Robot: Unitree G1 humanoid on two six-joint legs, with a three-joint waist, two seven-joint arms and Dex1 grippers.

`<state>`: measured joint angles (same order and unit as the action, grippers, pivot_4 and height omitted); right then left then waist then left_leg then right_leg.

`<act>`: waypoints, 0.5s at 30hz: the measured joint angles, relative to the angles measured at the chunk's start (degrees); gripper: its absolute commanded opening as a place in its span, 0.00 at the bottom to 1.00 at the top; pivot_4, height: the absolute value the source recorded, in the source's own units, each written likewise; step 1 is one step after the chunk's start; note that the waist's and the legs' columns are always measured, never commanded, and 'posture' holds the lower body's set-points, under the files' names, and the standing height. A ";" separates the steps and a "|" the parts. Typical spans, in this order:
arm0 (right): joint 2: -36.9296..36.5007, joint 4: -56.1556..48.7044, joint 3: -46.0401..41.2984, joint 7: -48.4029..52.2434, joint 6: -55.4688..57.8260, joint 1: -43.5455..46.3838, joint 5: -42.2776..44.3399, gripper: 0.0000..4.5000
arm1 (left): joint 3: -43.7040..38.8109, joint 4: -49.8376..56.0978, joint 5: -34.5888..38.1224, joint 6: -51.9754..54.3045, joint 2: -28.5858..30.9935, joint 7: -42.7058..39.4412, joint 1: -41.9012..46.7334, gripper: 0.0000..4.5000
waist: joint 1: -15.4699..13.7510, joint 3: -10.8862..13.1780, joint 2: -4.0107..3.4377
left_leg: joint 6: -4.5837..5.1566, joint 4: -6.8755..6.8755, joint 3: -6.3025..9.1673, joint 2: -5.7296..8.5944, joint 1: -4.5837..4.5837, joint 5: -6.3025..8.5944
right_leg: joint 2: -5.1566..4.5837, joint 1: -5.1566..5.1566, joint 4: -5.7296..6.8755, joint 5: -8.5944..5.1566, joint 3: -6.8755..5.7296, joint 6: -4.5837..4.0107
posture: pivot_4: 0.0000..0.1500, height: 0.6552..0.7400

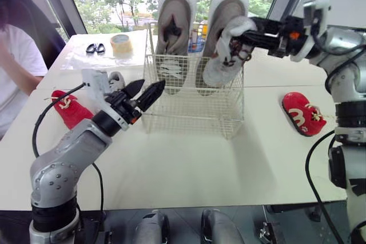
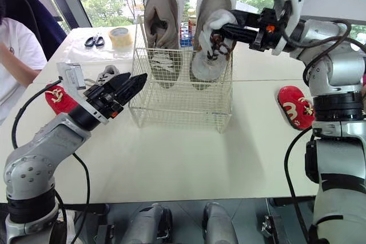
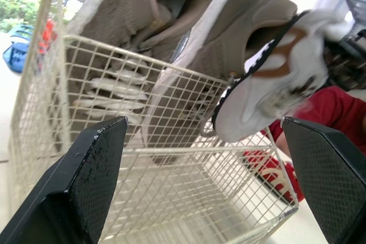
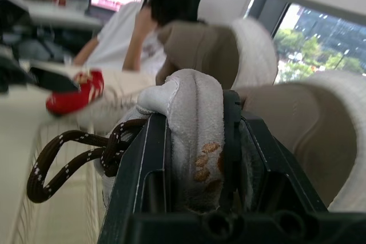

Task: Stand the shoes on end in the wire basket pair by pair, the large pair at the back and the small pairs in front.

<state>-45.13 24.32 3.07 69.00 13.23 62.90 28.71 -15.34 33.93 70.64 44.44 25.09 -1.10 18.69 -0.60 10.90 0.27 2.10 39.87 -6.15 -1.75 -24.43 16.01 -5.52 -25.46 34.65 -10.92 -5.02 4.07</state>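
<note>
A white table [image 1: 189, 164] stands by a window with trees beyond. At upper centre of the frame sits the basket [image 1: 189, 112], with the tan pair [image 1: 174, 21] on end at its back. The right end effector [image 1: 240, 35] clamps a white shoe [image 1: 223, 64] at the basket's upper right rim, in front of the tan pair. The left end effector [image 1: 146, 92] hovers just left of the basket, fingers wide apart. One red shoe [image 1: 68, 107] lies at frame left, another red slipper [image 1: 303, 112] at frame right. Scissors [image 1: 95, 48] and tape [image 1: 121, 43] lie upper left.
</note>
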 measured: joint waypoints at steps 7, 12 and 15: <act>4.06 10.50 1.51 6.04 -7.06 0.16 -7.24 0.60 | 0.04 -0.01 0.12 -0.05 1.96 0.46 0.12 1.00 | 0.00 0.00 -0.01 | -0.36 -0.01 -0.02 0.00 -0.01 -0.21 | 0.00 0.01 -0.03 0.02 0.00 0.02 | 1.00 1.00; 3.96 11.21 0.26 7.23 -7.67 0.10 -8.40 0.99 | 0.01 -0.02 0.27 0.00 4.00 1.07 0.07 1.00 | 0.04 0.00 0.00 | -0.37 -0.01 -0.02 -0.01 -0.01 -0.20 | 0.00 0.01 -0.04 0.02 0.00 0.01 | 1.00 1.00; 2.93 7.99 -0.53 7.60 -5.28 -1.08 -8.21 0.99 | -0.23 -0.18 1.03 0.16 6.33 0.53 -0.22 1.00 | 0.00 0.00 -0.01 | -0.37 -0.03 -0.01 -0.02 -0.01 -0.19 | 0.00 0.00 -0.05 0.01 -0.01 0.00 | 1.00 1.00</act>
<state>-42.20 32.31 2.55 76.60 7.95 61.81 20.50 -15.57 33.74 71.67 44.59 31.42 -0.57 18.47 -0.60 10.90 0.27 1.73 39.83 -6.16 -1.76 -24.44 15.82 -5.53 -25.45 34.60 -10.91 -5.02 4.07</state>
